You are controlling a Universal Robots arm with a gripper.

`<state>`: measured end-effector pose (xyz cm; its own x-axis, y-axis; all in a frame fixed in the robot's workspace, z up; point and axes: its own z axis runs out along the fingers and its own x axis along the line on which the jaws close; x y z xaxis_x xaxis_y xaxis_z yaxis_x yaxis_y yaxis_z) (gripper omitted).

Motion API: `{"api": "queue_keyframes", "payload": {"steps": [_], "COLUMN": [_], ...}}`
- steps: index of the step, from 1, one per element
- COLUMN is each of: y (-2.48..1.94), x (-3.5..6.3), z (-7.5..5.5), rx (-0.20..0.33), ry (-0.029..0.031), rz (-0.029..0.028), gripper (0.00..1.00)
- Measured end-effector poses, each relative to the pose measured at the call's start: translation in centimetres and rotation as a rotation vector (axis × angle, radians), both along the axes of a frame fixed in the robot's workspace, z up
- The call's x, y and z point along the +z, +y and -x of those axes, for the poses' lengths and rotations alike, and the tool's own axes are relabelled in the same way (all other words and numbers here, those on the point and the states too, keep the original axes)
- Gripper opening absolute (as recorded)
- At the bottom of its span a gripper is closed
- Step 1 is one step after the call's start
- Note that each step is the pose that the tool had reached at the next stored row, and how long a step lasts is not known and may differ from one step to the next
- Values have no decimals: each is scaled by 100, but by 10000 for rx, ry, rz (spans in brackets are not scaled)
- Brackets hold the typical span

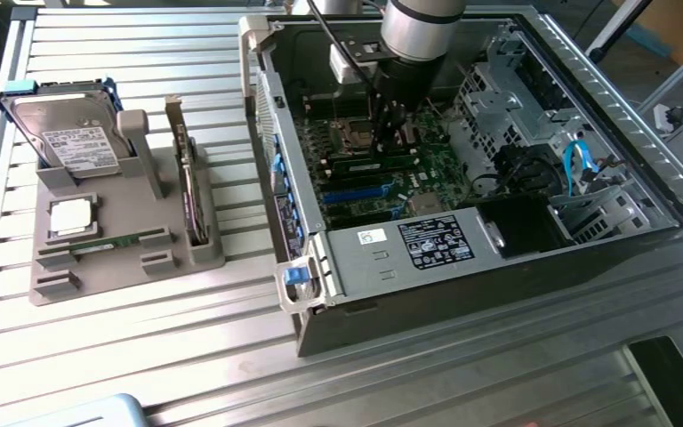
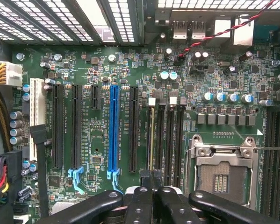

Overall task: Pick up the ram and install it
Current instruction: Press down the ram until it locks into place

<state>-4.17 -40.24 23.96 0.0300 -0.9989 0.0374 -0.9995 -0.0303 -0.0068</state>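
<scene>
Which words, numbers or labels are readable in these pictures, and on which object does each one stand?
None can be read with certainty.
White label on the hard drive: print too small.
Black label on the computer case's metal bay: white print, unreadable.
Small white sticker beside it: unreadable.
White printing on the motherboard along the slots: too fine.

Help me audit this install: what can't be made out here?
- Wrist view: the memory slots' near ends, hidden by the end effector.
- Exterior view: what, if anything, the end effector grips, blocked by the arm and too small.
- Exterior view: hard drive label text, too small.
</scene>
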Motion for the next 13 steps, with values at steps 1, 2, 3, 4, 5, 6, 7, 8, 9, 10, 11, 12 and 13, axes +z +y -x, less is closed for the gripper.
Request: {"api": "queue_keyframes", "payload": {"steps": [1,2,3,4,5,6,7,8,9,10,11,12,13], "y": [0,0,0,-1,-1,-1,-1,-1,-1,-1,-1,-1,-1], "x": [0,-1,-3,-9,-10,-10,-10,-10,-10,-12,-15,-19,-21], "z": [0,0,0,0,0,0,0,0,0,0,0,0,0], "rx": [0,0,0,-1,-1,-1,-1,-1,0,0,0,0,0], "ry": [0,0,-1,-2,-1,-1,-1,-1,0,0,-1,-1,-1], "rz": [0,0,-2,-4,-2,-2,-1,-1,-1,-1,-3,-3,-2], "gripper": [11,11,11,11,11,11,11,11,11,11,11,11,11]}}
